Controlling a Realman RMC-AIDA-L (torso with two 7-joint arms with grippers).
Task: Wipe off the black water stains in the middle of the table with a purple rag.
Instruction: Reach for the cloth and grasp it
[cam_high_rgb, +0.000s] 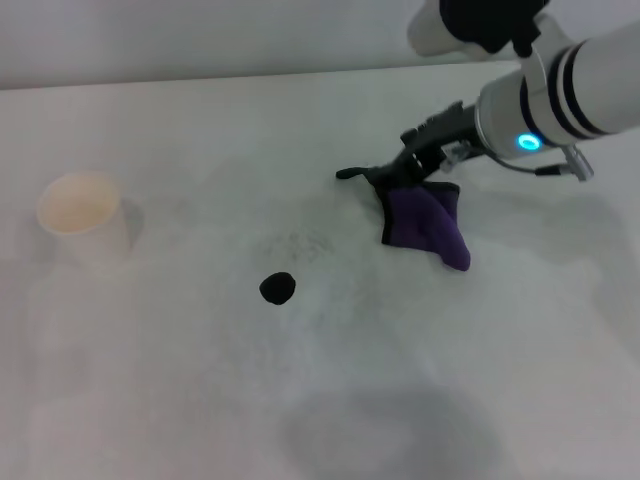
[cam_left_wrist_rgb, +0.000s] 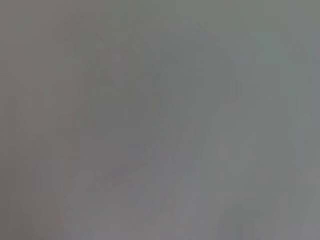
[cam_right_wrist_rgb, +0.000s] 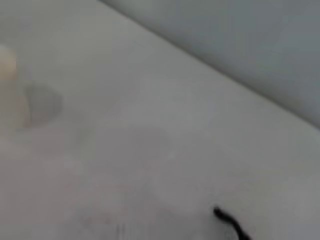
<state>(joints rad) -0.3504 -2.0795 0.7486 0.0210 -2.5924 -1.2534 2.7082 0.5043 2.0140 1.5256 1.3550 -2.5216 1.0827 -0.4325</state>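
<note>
The black water stain (cam_high_rgb: 278, 288) is a small solid blob on the white table (cam_high_rgb: 200, 400), left of centre, with faint grey specks (cam_high_rgb: 295, 243) just behind it. My right gripper (cam_high_rgb: 398, 174) comes in from the upper right and is shut on the purple rag (cam_high_rgb: 428, 225), which hangs from it down to the table, right of and behind the stain. The rag's black loop (cam_high_rgb: 350, 173) sticks out to the left and also shows in the right wrist view (cam_right_wrist_rgb: 231, 223). My left gripper is out of view; its wrist view shows only a plain grey surface.
A white paper cup (cam_high_rgb: 82, 217) stands upright at the left of the table and shows faintly in the right wrist view (cam_right_wrist_rgb: 9, 75). The table's far edge (cam_high_rgb: 250, 75) meets a pale wall.
</note>
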